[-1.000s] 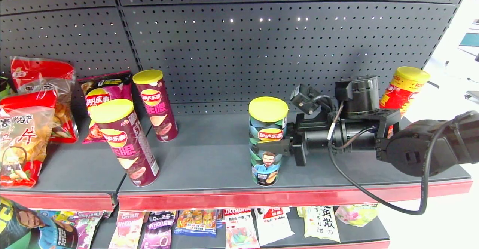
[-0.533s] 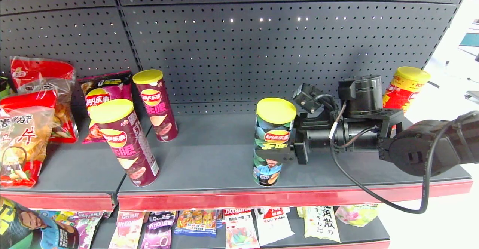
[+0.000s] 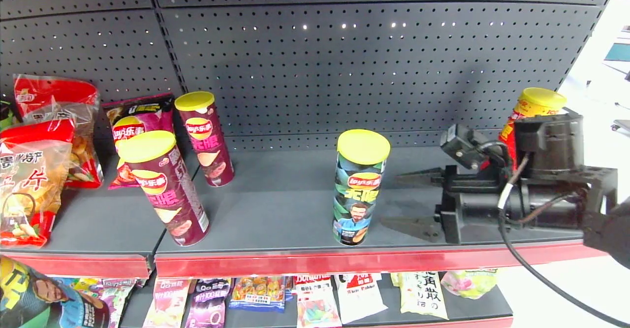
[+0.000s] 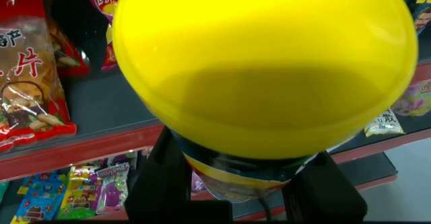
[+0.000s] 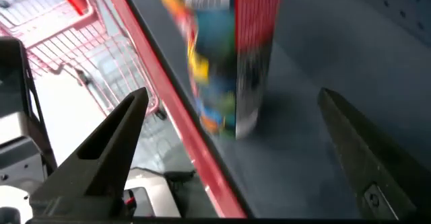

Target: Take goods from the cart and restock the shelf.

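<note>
A teal chips can (image 3: 361, 188) with a yellow lid stands upright near the front of the dark shelf (image 3: 275, 214). My right gripper (image 3: 392, 200) is open just right of this can, its two fingers pointing at it without touching. In the right wrist view the same can (image 5: 236, 56) stands blurred beyond the spread fingers (image 5: 111, 150). My left gripper (image 4: 246, 190) is shut on a second chips can, whose yellow lid (image 4: 262, 62) faces the left wrist camera. That held can (image 3: 29, 296) shows at the lower left of the head view, below the shelf's edge.
Two purple cans (image 3: 167, 190) (image 3: 204, 138) and snack bags (image 3: 34, 170) stand at the shelf's left, a red can (image 3: 534, 109) at the far right behind my right arm. Free shelf lies between the purple and teal cans. Bags fill the lower shelf (image 3: 315, 298). The pink cart (image 5: 60, 35) is behind.
My right gripper opened, let go of the teal can and drew back to the right. The can now stands free, slightly right of where it was a second ago.
</note>
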Controlling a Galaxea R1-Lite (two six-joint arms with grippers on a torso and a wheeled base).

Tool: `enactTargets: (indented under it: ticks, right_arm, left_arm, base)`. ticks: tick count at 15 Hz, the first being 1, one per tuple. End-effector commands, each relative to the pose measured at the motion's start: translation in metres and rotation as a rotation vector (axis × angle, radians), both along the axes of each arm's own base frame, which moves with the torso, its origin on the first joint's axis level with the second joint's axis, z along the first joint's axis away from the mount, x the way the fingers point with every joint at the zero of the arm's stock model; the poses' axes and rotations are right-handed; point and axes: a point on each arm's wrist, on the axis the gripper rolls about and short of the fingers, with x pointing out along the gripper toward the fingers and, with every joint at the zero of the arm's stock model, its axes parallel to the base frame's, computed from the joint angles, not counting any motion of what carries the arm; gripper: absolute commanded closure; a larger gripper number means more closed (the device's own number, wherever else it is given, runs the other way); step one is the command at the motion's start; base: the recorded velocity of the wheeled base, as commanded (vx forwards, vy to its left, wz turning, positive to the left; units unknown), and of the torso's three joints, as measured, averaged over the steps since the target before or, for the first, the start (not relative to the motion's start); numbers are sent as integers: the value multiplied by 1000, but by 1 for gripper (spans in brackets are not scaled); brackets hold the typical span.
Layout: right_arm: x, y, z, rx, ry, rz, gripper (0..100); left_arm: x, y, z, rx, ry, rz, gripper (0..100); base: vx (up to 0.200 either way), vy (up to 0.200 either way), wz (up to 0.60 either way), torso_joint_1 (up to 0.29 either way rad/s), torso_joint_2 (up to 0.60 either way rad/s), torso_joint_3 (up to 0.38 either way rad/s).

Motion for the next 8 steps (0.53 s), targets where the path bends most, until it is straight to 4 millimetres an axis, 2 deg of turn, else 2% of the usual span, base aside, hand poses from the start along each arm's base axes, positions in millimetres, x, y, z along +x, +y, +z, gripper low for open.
enactTargets:
  ticks: [1,4,6,8]
  right_arm:
    - [-71,-48,7,-15,-84,-175,0]
    - [-143,-85,20,43,-257,-569,0]
    - [-199,-109,21,66,-352,-831,0]
    - [-248,-124,15,32,-345,-926,0]
  left_arm:
    - [6,0,0,-2,26,1,100]
    - [8,0,2,-7,33,8,100]
    - [9,0,3,-8,37,-4,100]
    - [9,-1,2,-15,38,-40,100]
  base:
    - [0,0,0,0,0,0]
    - [0,0,0,0,0,0]
    - [0,0,0,0,0,0]
    - [0,0,0,0,0,0]
